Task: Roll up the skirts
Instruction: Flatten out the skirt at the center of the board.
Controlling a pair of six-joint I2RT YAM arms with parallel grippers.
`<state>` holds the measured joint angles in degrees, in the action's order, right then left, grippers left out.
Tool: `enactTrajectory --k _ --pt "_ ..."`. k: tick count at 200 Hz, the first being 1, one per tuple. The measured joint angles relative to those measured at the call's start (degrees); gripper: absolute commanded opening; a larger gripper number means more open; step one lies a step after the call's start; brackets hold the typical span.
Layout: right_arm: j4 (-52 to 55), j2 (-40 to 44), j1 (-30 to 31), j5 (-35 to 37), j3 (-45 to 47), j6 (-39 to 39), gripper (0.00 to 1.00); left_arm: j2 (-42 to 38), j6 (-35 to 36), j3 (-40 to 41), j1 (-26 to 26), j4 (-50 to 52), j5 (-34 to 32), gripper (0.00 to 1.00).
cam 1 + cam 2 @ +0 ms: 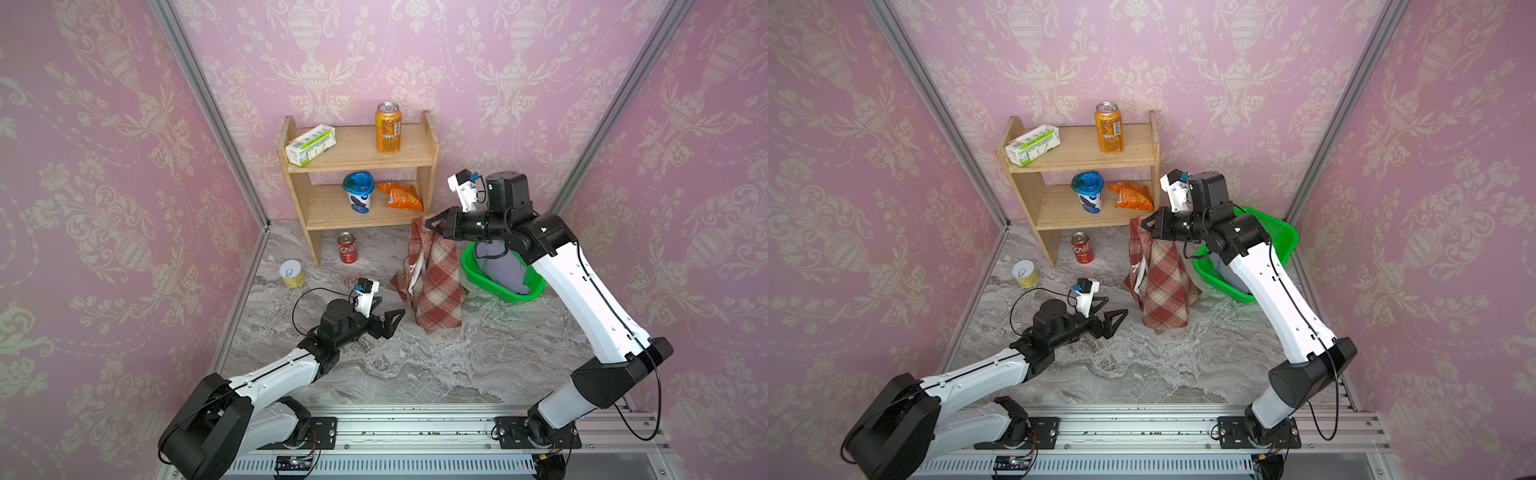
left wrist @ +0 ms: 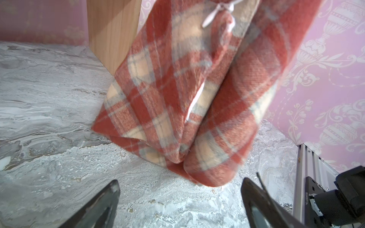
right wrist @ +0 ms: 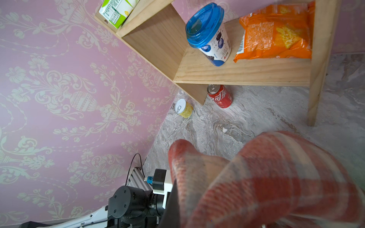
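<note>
The red-brown and cream plaid skirt (image 1: 434, 276) (image 1: 1163, 286) hangs in a long bunch from my right gripper (image 1: 429, 223) (image 1: 1145, 225), which is shut on its top end. In the right wrist view the plaid skirt (image 3: 266, 177) covers the jaws; one dark finger (image 3: 172, 209) shows beside it. Its lower end (image 2: 207, 173) hangs at or just above the marble table. My left gripper (image 1: 390, 308) (image 1: 1112, 307) (image 2: 180, 182) stands open and empty, low over the table, just left of that lower end. The lavender-grey skirt (image 1: 500, 266) lies bunched in the green basket (image 1: 498, 294) (image 1: 1281, 235), partly behind the right arm.
At the back stands a wooden shelf (image 1: 430, 143) holding an orange can (image 1: 388, 129), a carton (image 1: 309, 145), a blue-lidded cup (image 1: 358, 197) and an orange snack bag (image 1: 401, 195). A red can (image 1: 347, 248) and a yellow tin (image 1: 292, 273) stand on the table at back left.
</note>
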<state>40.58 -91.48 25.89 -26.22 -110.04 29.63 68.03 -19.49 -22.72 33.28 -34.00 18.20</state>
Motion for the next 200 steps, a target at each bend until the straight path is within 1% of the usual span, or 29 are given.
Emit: enactTrajectory --k 29,51,108,149,162,200 --pt "-1.18 0.35 -0.76 -0.57 0.85 0.20 0.00 3.50 2.54 -0.46 2.62 -0.26 -0.72 0.99" --pt "-1.46 0.59 -1.03 -1.20 1.60 0.37 0.00 7.02 4.28 -2.01 3.58 -0.26 -2.25 0.99" --pt "-3.02 1.20 -1.73 -2.62 3.04 0.55 0.00 16.06 7.32 -8.02 3.61 -0.96 -8.07 0.99" --pt "-3.41 3.04 -2.03 -3.21 3.56 0.59 0.00 23.82 7.87 -11.21 3.63 -3.02 -9.18 0.99" --pt "-3.80 3.67 -2.03 -3.58 3.89 0.63 0.00 25.31 7.89 -11.30 3.63 -3.45 -10.67 0.98" --pt "-4.63 4.28 -2.14 -4.20 4.92 1.51 0.00 27.02 8.35 -11.76 3.63 -4.52 -16.06 0.85"
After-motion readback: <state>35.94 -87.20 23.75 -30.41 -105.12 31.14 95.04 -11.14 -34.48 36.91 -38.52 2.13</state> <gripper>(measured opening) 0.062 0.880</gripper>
